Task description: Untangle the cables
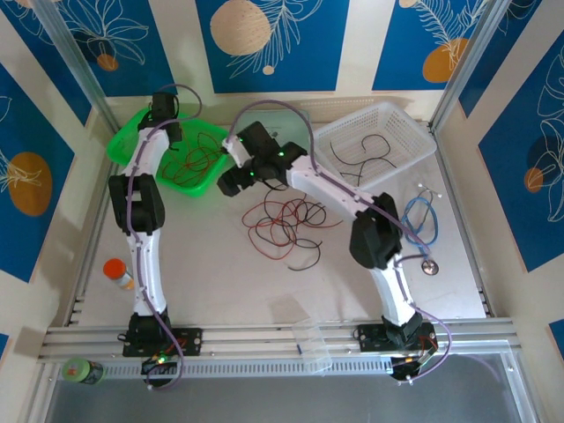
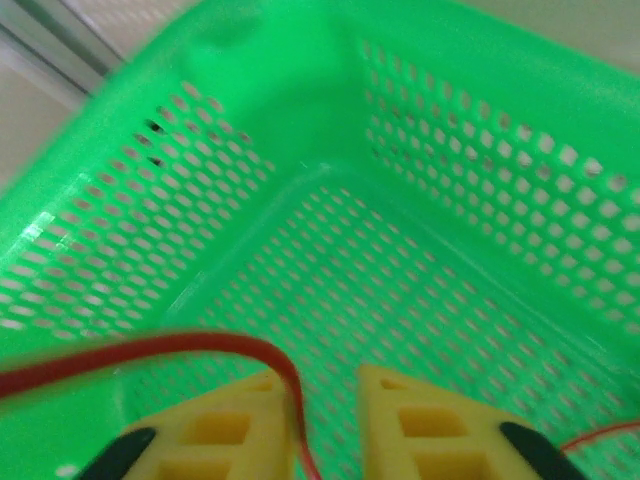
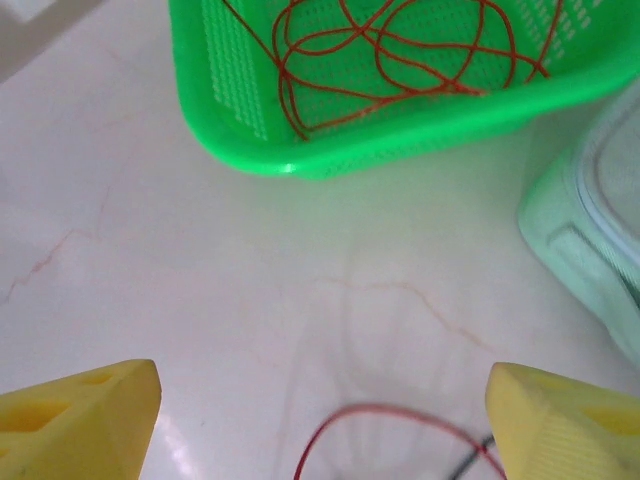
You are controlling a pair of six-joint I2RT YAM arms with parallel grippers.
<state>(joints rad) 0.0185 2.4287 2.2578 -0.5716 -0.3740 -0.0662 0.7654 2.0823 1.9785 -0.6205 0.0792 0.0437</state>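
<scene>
Since the cables [image 1: 286, 225] are mostly one red-and-black heap mid-table, with red strands [image 1: 189, 157] in the green basket [image 1: 201, 187] and a black strand [image 1: 374, 145] in the white basket [image 1: 410, 128], snags worry me. My left gripper [image 2: 330, 385] sits parted over the green basket, a red strand [image 2: 150, 352] draped loose against one finger, so lifting off could drag it out. My right gripper [image 3: 320, 390] hovers wide open, empty, near the heap. The left wrist view catches that draping; overhead it's too fine to tell.
</scene>
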